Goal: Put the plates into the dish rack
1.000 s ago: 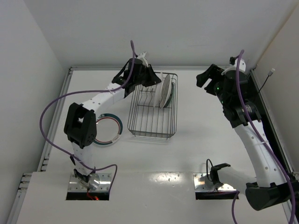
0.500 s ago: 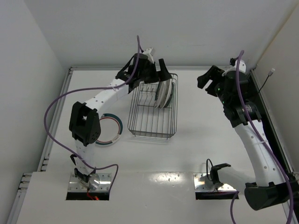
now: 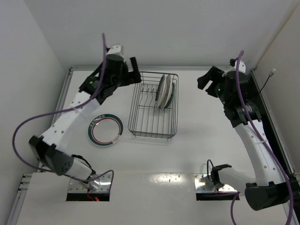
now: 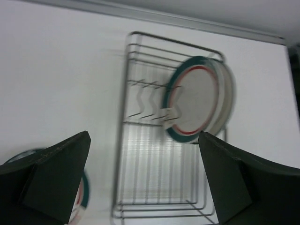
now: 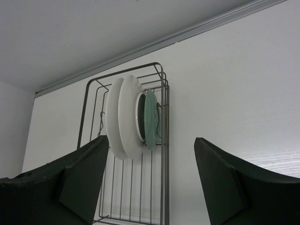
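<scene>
Dark wire dish rack (image 3: 153, 136) has three plates (image 3: 164, 91) standing at its far end, ringed plate (image 3: 106, 131) flat on the table (image 3: 201, 140) left of it. Left hand (image 4: 144, 140) and right hand (image 5: 151, 140) both spread wide, empty.

Left arm (image 3: 70, 117): slim white links, row of small dark screw dots along side, chunky black joint housings. Thin purple cable (image 3: 103, 41) hangs off it in loose loops, red wire showing at base. Right arm (image 3: 260, 154): same white links and black housings, small green light (image 3: 219, 87) glowing on upper black block, second purple cable (image 3: 238, 70) strung along it. Bases bolted to shiny metal plate (image 3: 105, 180) each. Left gripper (image 4: 144, 140): matte black, blunt wedge fingers. Right gripper (image 5: 151, 140): same dark wedges, flat faces, hard edges.
</scene>
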